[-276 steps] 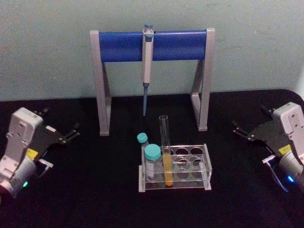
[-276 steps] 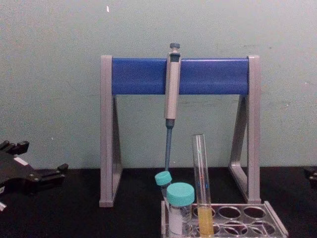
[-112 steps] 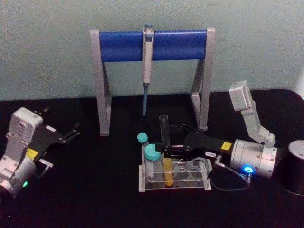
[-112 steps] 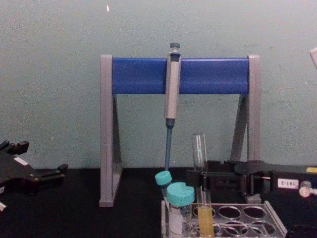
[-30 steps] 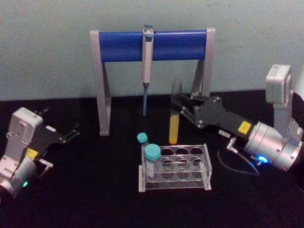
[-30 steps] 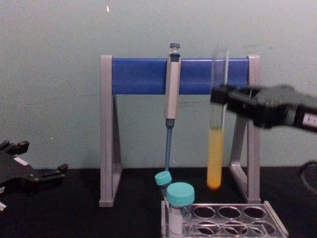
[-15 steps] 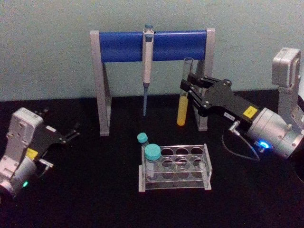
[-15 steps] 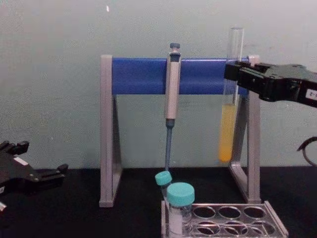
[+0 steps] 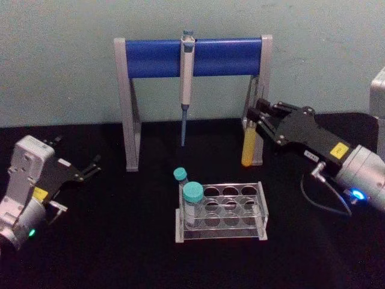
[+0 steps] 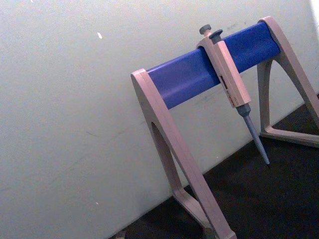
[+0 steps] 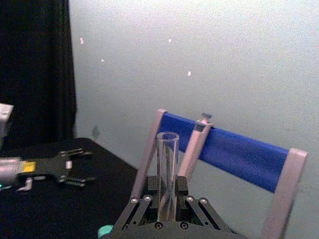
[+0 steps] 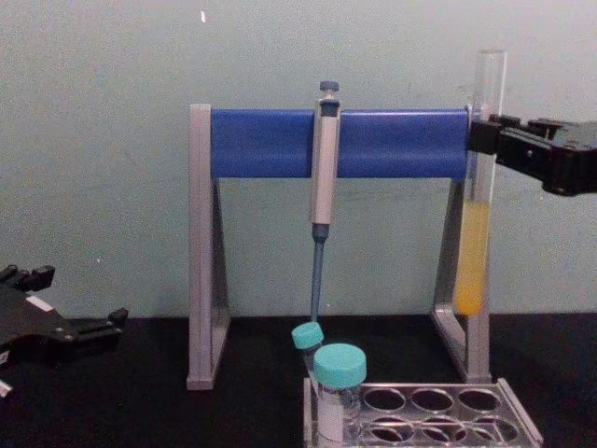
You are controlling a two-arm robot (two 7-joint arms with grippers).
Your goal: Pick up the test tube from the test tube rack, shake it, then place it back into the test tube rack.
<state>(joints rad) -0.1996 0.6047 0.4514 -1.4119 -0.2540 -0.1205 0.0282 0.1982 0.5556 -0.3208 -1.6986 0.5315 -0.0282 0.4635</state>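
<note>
Lifted clear: the test tube in the right pincer

The right pincer is closed on the glass above the yellow liquid. The test tube hangs upright in the air by the right leg of the pipette stand, beyond the test tube rack on the black tabletop. The left pincer rests far left, fingers spread and empty

Black left hand, black right hand, silver wrists, yellow labels
</note>
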